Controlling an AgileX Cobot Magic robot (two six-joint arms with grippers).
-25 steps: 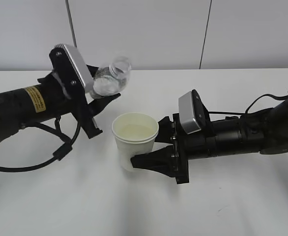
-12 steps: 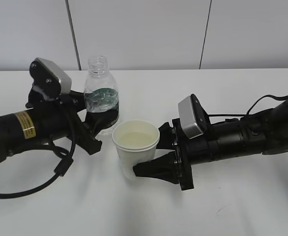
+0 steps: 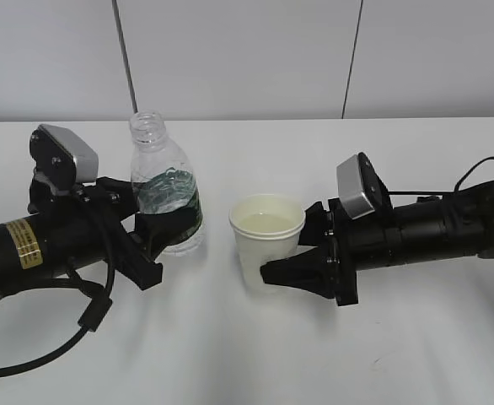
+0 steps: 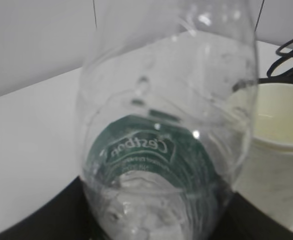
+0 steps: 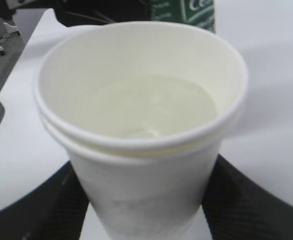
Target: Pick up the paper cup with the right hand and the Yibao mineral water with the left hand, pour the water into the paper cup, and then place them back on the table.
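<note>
The Yibao mineral water (image 3: 164, 192) stands upright, capless, green label round its lower half, a little water inside. My left gripper (image 3: 164, 240) is shut on its lower body; the left wrist view shows the bottle (image 4: 161, 130) filling the frame between the dark fingers (image 4: 46, 222). The paper cup (image 3: 266, 245) is upright to its right, holding water (image 5: 146, 105). My right gripper (image 3: 274, 260) is shut on the cup's lower wall, with black fingers (image 5: 34, 210) on both sides. Bottle and cup are apart. I cannot tell whether either base rests on the table (image 3: 230, 354).
A black cable (image 3: 87, 316) loops under the left arm on the white tabletop. A grey panelled wall (image 3: 247, 59) runs behind the table's far edge. The right arm's cable (image 3: 475, 173) lies at the far right.
The bottle went from tilted over the cup to upright and moved left and lower with my left gripper. The cup moved to the right with my right gripper.
</note>
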